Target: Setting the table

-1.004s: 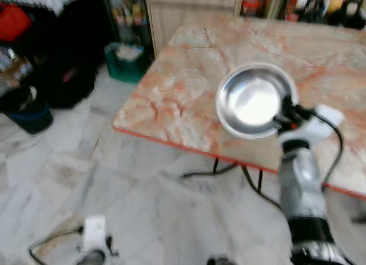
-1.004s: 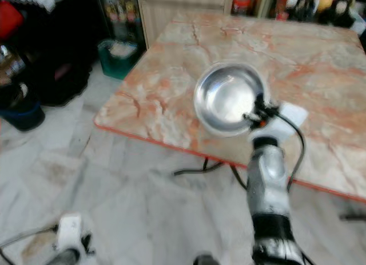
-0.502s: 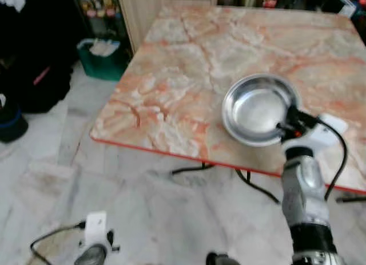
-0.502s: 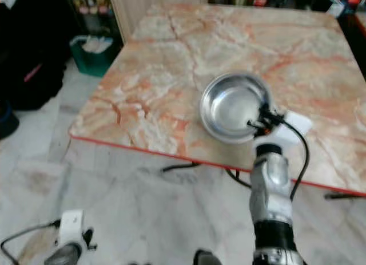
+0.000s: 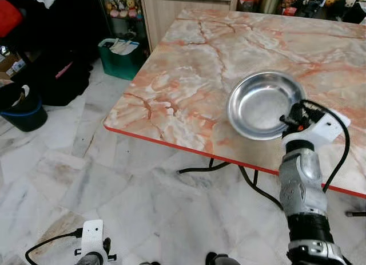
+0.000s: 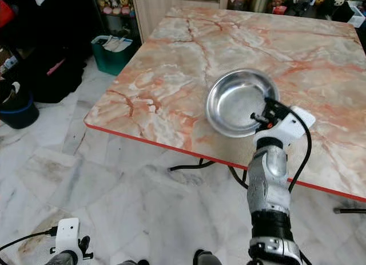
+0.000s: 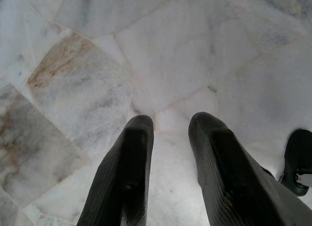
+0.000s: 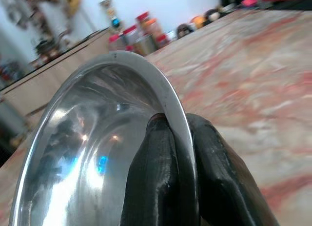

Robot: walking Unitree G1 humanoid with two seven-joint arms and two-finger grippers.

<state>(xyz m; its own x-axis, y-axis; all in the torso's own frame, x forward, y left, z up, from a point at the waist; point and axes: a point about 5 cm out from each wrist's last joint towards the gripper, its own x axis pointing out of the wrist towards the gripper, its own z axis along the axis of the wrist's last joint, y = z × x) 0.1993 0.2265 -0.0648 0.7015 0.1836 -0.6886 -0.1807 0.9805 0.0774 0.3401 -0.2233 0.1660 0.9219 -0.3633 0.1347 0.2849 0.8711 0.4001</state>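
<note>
The steel bowl (image 5: 265, 104) is held over the marble worktop (image 5: 189, 76), near its front edge with the red trim; its base is a little above the stone. Your right gripper (image 5: 289, 119) is pinching the bowl's near rim: in the right wrist view the two black fingers (image 8: 155, 172) are closed tight on the thin metal edge, one inside the bowl and one outside. The bowl is cut off at that view's bottom border, and the jars behind it are blurred. From the head, the wrist and its white camera block are hiding the grip itself.

The left gripper (image 7: 170, 138) is hanging low over the pale marble floor (image 5: 68, 179), and its jaws are standing a little apart with nothing between them. Past the worktop's left corner a green bin (image 5: 122, 56) and a dark bucket (image 5: 22, 107) are standing on the floor.
</note>
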